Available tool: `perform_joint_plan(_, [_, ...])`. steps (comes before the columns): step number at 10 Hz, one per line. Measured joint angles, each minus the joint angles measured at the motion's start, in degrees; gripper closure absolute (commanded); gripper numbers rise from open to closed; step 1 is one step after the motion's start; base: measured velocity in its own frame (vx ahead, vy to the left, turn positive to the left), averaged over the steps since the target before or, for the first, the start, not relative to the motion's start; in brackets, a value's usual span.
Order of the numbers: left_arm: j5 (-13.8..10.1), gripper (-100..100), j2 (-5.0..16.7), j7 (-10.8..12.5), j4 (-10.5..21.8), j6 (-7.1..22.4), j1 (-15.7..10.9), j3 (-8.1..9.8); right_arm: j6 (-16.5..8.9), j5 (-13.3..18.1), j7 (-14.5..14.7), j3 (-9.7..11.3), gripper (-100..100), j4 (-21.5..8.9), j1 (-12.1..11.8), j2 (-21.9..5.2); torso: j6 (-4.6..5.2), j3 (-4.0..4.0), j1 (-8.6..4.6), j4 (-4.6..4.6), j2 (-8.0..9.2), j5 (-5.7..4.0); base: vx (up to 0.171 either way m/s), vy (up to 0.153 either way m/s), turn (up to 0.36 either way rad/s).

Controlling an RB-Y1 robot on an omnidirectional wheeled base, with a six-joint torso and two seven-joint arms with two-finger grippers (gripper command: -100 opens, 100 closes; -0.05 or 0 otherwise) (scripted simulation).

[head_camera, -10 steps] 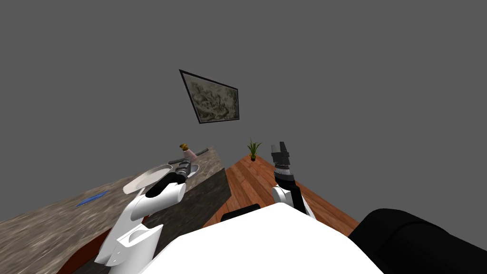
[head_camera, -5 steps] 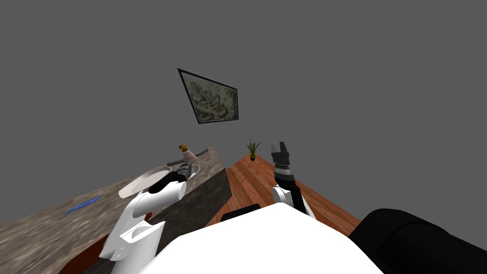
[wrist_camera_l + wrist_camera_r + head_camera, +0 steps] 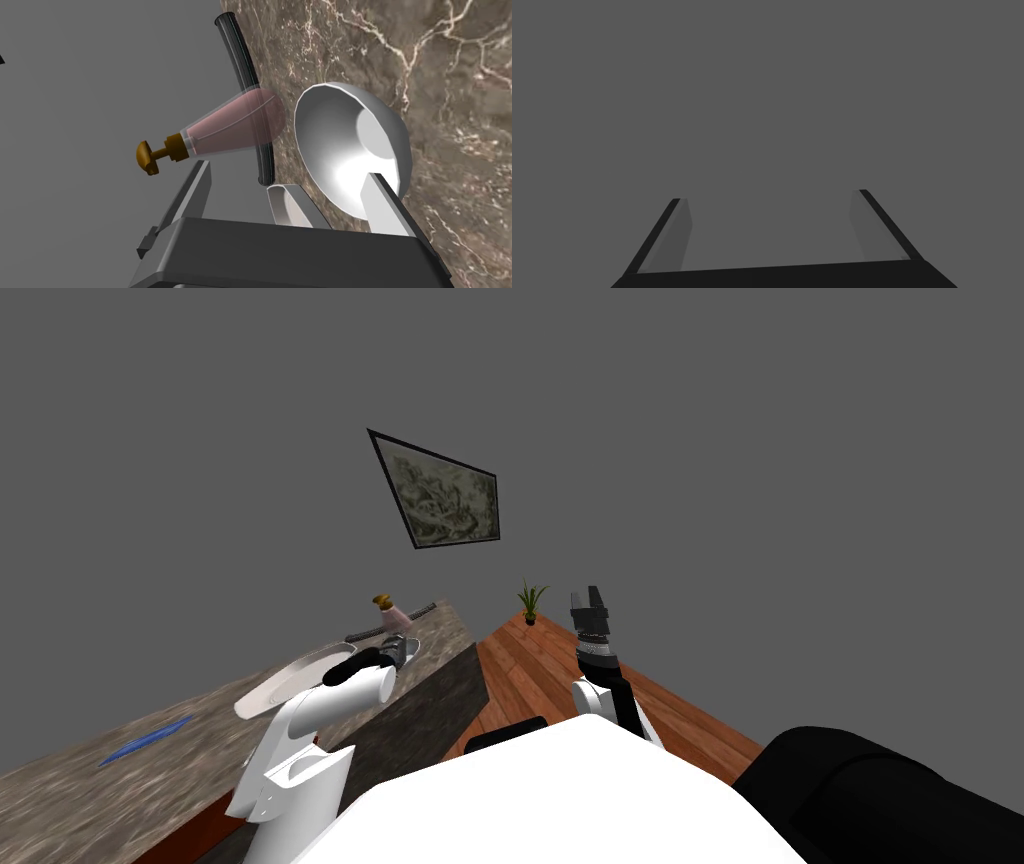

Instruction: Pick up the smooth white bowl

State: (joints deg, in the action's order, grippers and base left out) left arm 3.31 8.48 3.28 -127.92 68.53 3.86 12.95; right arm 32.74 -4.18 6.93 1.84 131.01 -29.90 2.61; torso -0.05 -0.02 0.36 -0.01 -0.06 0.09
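Since the fingers of the left gripper gape wide, one crossing the white bowl, I'd guess a rim pinch; bowl's on the surface just beside the pink bottle; right gripper wide too.

A pink bottle with a gold top stands on the brown stone counter, right by a long black stick. A big white plate and a thin blue thing lie there too. A picture hangs on the grey wall, and a small green plant sits on the wood floor.
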Motion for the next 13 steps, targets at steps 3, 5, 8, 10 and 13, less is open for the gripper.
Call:
perform_joint_plan(3, [-0.1,-100,-0.4,0.9,0.2,4.1,-0.4,-0.01,0.0,0.0,0.0,0.0,0,0.0,0.0,0.0,0.00,0.01,-0.11,0.00,0.01,-0.03,0.002,0.044,-0.040])
perform_joint_plan(5, [-0.2,-100,-0.6,1.7,0.3,7.3,-1.1,0.04,0.0,0.0,0.0,0.0,0,0.0,0.0,0.0,-0.01,0.00,-0.01,0.00,0.00,0.00,0.007,0.072,-0.058])
perform_joint_plan(8, [-0.3,-100,-0.9,2.7,0.7,12.0,-1.7,0.04,0.0,0.0,0.0,0.0,0,0.0,0.0,0.0,-0.02,-0.02,-0.03,-0.01,-0.03,0.00,0.012,0.070,-0.057])
perform_joint_plan(10, [-0.5,-100,-0.9,3.4,0.8,15.1,-2.0,0.16,0.0,0.0,0.0,0.0,0,0.0,0.0,0.0,-0.03,-0.01,-0.06,-0.01,-0.02,-0.01,0.009,0.063,-0.039])
perform_joint_plan(13, [-0.7,-100,-0.9,4.3,1.5,19.4,-2.4,0.21,0.0,0.0,0.0,0.0,0,0.0,0.0,0.0,-0.02,-0.01,-0.08,-0.01,-0.02,-0.01,0.010,0.052,-0.041])
